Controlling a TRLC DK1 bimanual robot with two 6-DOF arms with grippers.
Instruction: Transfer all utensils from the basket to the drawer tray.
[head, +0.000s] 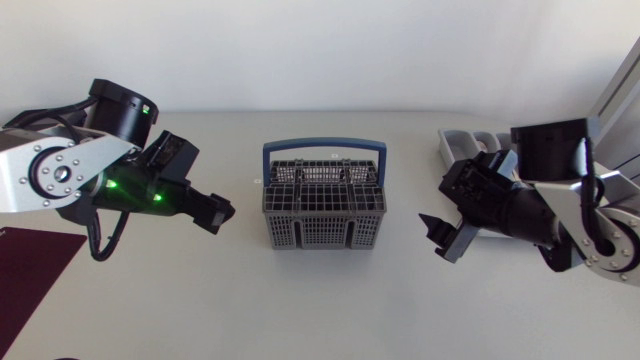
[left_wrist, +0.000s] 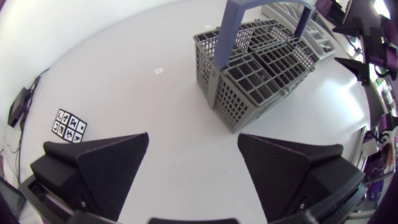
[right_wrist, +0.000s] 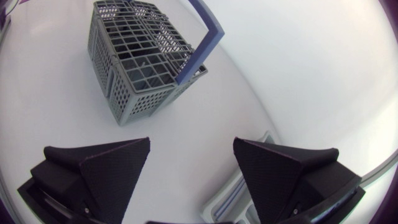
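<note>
– How is the left arm (head: 70, 170) posed?

– It comes in from the left side and bends at the elbow. Its last link slants down and across the counter (head: 330, 310) toward the basket (head: 323, 205). A green light glows on the wrist. The left jaws are spread wide, hanging just above the surface with nothing between them, well short of the basket.

– And the right arm (head: 565, 220)?

– Much the same in mirror. It enters from the right side, its wrist turned inward and tipped down. The right jaws are spread apart too, empty, and pointed at the basket from the other side.

– Where is the basket itself?

– Mid-counter, between the two arms and touched by neither. It is a grey grid box standing upright, with a blue handle (head: 325, 150) arched over it. Something dark shows through the mesh, but I cannot tell what.

– The drawer tray (head: 462, 147)?

– Far right on the counter, mostly hidden behind the right arm. In the right wrist view its pale rim (right_wrist: 231, 198) lies just under the right jaws.

– Anything else?

– A maroon mat (head: 30, 275) lies at the near left corner.
</note>
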